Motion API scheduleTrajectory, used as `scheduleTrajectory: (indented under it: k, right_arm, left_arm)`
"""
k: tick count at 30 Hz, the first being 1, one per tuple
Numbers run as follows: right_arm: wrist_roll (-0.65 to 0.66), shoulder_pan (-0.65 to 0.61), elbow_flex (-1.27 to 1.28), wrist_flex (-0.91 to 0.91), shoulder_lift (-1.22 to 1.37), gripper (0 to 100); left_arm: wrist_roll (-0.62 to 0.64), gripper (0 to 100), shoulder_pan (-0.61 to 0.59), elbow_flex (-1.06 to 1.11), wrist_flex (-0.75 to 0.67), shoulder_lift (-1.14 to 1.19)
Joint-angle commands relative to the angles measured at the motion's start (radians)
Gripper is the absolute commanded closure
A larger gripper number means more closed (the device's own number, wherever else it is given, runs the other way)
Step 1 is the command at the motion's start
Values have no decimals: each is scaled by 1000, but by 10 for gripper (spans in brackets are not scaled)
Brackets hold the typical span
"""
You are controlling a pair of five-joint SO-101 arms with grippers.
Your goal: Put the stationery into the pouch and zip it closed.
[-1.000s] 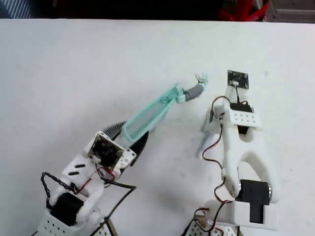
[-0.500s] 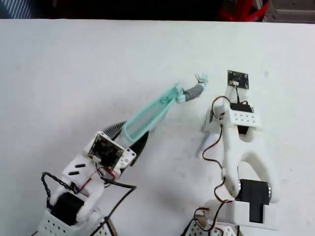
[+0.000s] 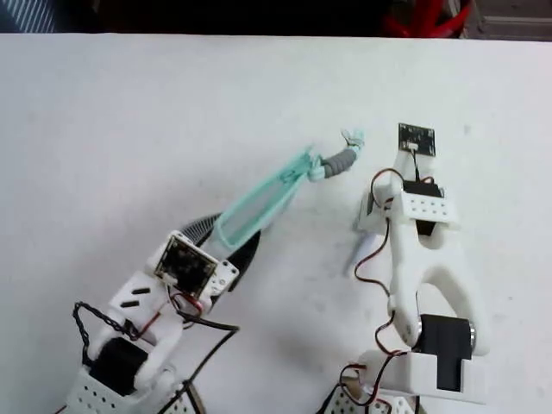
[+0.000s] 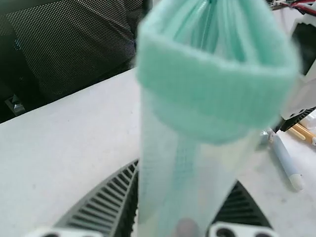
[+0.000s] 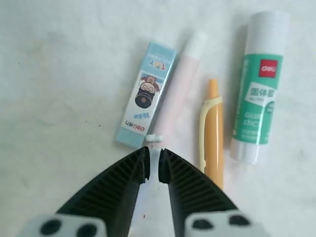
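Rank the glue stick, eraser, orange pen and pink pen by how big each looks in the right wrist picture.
1. glue stick
2. eraser
3. orange pen and pink pen: these look alike, and both are partly hidden by the right end effector, so no ranking between them.

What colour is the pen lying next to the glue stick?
The pen is orange with a pale yellow clip, best seen in the right wrist view.

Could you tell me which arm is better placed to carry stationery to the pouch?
Right: the right tool is empty, just short of the end of the pink pen, while the left tool is occupied holding the pouch.
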Motion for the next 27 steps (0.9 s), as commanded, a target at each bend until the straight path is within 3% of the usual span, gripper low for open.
scheduleTrajectory:
  k: [1,11,19,27]
  right_arm:
    - [-8,8,-17,7,-44,953]
    - [-9,8,-23,42,-48,950]
    - [-8,7,-23,42,-45,738]
    - [-8,4,-23,36,-41,722]
  left_arm:
    - [-6,809,4,-5,-21,-1]
    - [-6,809,4,-5,-21,-1]
    - [-6,809,4,-5,-21,-1]
    - [-6,809,2,-5,-21,-1]
